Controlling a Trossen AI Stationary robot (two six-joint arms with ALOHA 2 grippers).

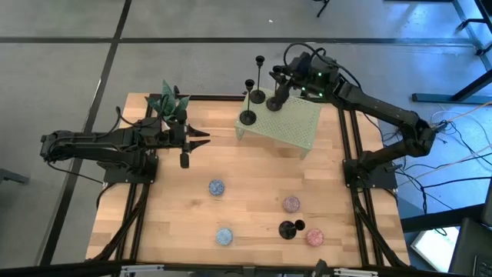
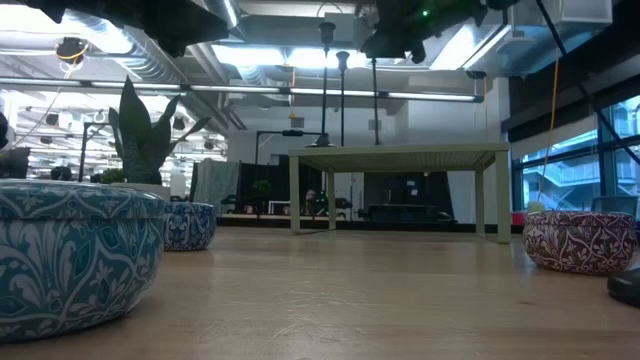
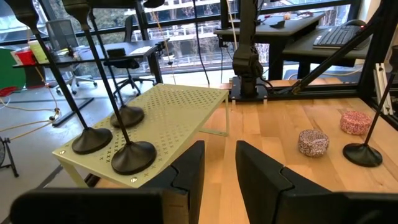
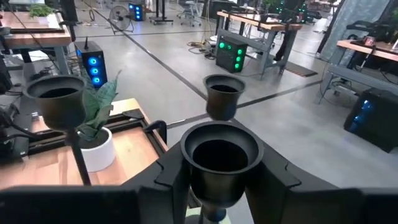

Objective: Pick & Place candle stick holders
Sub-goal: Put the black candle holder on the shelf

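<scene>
Three black candle stick holders stand by their round bases on a pale green perforated stand (image 1: 280,123): one at its left edge (image 1: 247,117), one at its far edge (image 1: 256,95), and one (image 1: 276,102) under my right gripper (image 1: 287,77), which is shut on its cup top. The fourth holder (image 1: 287,228) stands on the wooden table near the front, and also shows in the left wrist view (image 3: 362,154). My left gripper (image 1: 203,138) is open and empty, left of the stand, its fingers (image 3: 186,171) pointing toward it. My right gripper pinches the holder's small cup top (image 4: 219,154) between its two fingers (image 4: 171,177), one on each side of the cup. It comes from the table's right and far side, above the stand. The holder stays upright, its base (image 3: 126,116) on the stand's top.
Two blue patterned bowls (image 1: 216,187) (image 1: 224,235) and two pink ones (image 1: 290,204) (image 1: 315,237) sit on the near half of the table. A potted plant (image 1: 171,102) stands at the far left. Bare wood lies between the stand and the bowls.
</scene>
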